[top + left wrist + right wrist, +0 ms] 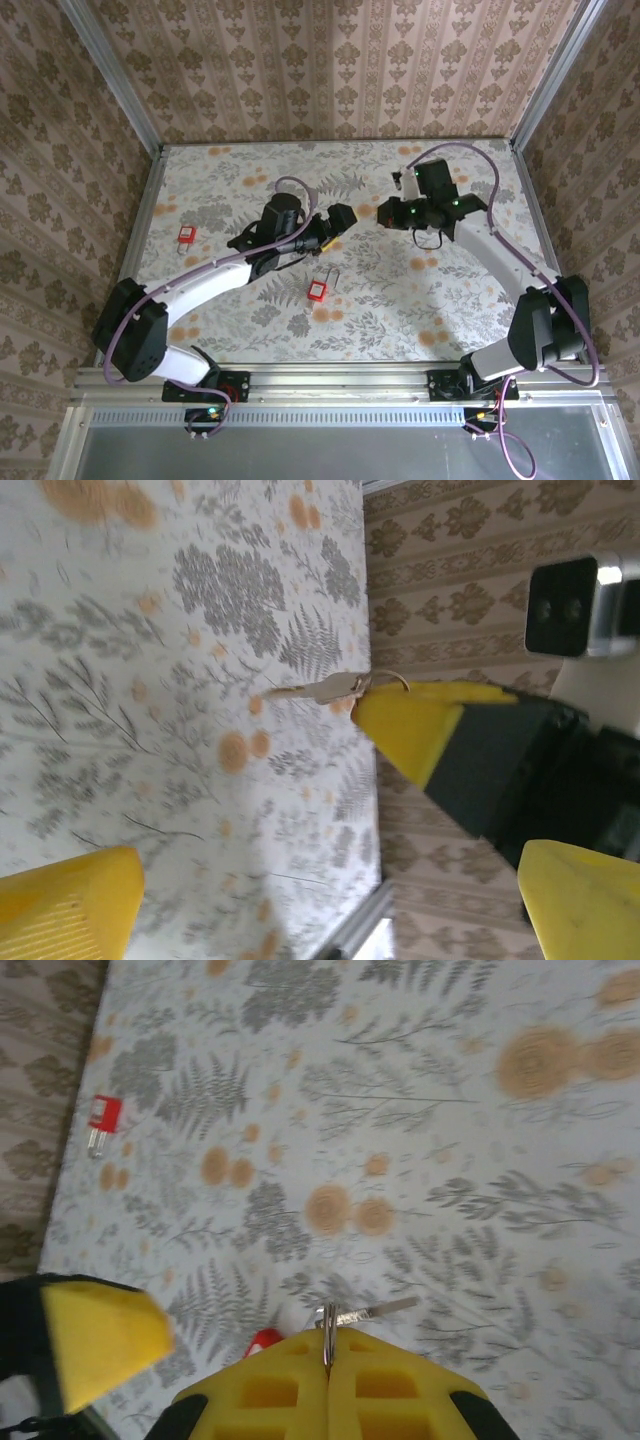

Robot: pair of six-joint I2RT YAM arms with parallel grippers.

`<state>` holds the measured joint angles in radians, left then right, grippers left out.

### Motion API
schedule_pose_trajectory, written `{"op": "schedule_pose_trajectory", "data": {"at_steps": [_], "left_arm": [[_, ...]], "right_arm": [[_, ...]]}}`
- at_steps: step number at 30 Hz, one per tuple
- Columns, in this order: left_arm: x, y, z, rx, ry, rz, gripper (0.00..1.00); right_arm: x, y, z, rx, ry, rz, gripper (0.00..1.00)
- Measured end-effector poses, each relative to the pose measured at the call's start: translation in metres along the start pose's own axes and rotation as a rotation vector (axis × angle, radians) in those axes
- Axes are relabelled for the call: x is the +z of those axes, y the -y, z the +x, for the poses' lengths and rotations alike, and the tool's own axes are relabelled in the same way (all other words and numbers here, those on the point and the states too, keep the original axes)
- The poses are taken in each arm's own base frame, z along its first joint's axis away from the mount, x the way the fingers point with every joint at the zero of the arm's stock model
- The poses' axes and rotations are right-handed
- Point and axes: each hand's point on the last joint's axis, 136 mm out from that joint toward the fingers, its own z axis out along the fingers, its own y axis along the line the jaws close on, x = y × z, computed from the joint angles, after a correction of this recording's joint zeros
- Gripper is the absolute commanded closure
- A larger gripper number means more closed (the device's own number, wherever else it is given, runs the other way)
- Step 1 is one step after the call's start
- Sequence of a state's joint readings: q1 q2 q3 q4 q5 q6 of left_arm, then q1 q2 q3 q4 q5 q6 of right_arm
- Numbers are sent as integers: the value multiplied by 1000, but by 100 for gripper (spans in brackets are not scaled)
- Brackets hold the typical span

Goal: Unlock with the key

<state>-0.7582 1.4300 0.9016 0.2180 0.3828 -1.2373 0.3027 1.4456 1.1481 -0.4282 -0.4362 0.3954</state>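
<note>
Pinching the key (370,1312) tight in its closed right hand (328,1350), blade poking toward the wide-open, empty left hand (345,217) as if for a handover, the robot holds it above the surface (400,300), a red padlock (317,290) lying nearby.

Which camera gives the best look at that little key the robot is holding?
The left wrist view: the key shows side-on with its ring, sticking out of the right claw. In the right wrist view its blade pokes from the shut claw. In the top view it is too small to make out.
</note>
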Motion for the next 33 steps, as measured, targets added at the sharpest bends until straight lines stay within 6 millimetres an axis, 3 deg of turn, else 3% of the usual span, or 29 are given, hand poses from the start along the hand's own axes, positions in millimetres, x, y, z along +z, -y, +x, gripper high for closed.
{"op": "schedule_pose_trajectory", "data": {"at_steps": [11, 17, 19, 25, 33], "left_arm": [[14, -16, 12, -369, -29, 99, 3], [24, -18, 12, -500, -19, 150, 6], [26, -16, 8, -523, -7, 171, 8], [29, -5, 10, -550, -14, 226, 15], [27, -3, 5, -566, -3, 249, 27]], "right_arm": [[2, -52, 20, -27, 78, -155, 100], [10, -49, 19, -3, 129, -108, 100], [12, -53, 21, -8, 134, -114, 100], [20, -90, 49, -67, 71, -219, 100], [16, -92, 52, -66, 85, -239, 100]]}}
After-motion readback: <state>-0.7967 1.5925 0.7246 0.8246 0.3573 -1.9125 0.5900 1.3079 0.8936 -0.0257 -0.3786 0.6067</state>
